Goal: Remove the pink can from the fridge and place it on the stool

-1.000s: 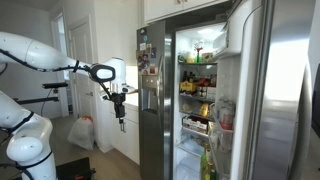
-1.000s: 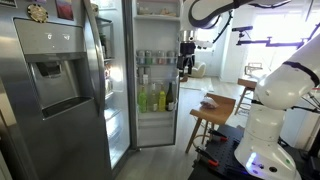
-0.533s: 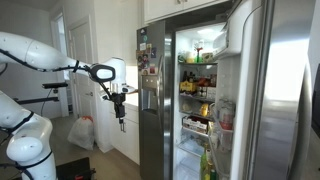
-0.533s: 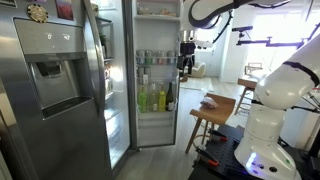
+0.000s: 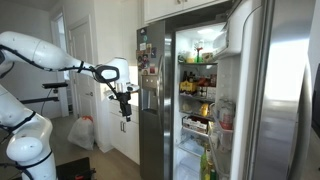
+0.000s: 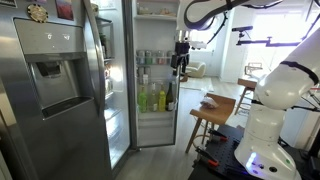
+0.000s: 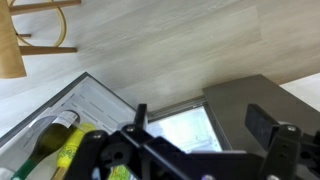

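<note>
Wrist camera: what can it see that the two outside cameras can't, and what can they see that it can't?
Only the wrist view looks straight down on the pale wood floor and sees bottle tops from above. Only the exterior views show the long white arm, the whole fridge with its full shelves and, in an exterior view, the ice dispenser on the shut door. Both share the pincer, open and empty, and bottles in the fridge.

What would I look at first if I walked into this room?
Probably the tall steel fridge, wide open and bright white inside, shelves packed with bottles. Next, the big white robot arm with its tool near the fridge, and a wooden stool close by.
</note>
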Robot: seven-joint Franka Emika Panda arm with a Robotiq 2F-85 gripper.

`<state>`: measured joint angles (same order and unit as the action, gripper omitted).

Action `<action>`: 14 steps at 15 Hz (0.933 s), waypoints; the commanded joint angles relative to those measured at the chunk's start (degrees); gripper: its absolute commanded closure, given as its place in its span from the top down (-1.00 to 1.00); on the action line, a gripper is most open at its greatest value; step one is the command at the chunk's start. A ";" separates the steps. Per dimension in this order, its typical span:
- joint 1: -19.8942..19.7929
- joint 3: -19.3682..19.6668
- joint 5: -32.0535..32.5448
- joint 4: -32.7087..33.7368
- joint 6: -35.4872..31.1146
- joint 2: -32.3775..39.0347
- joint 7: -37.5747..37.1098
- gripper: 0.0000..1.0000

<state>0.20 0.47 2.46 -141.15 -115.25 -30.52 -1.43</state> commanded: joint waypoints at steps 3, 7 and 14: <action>-1.61 -0.94 3.93 6.59 -8.10 8.16 -1.22 1.00; -2.49 -0.97 6.24 14.65 -12.97 16.78 -2.93 1.00; -2.97 0.27 8.92 36.22 -15.58 35.17 -11.24 1.00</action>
<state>-2.55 0.57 9.82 -115.44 -131.34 -3.52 -8.68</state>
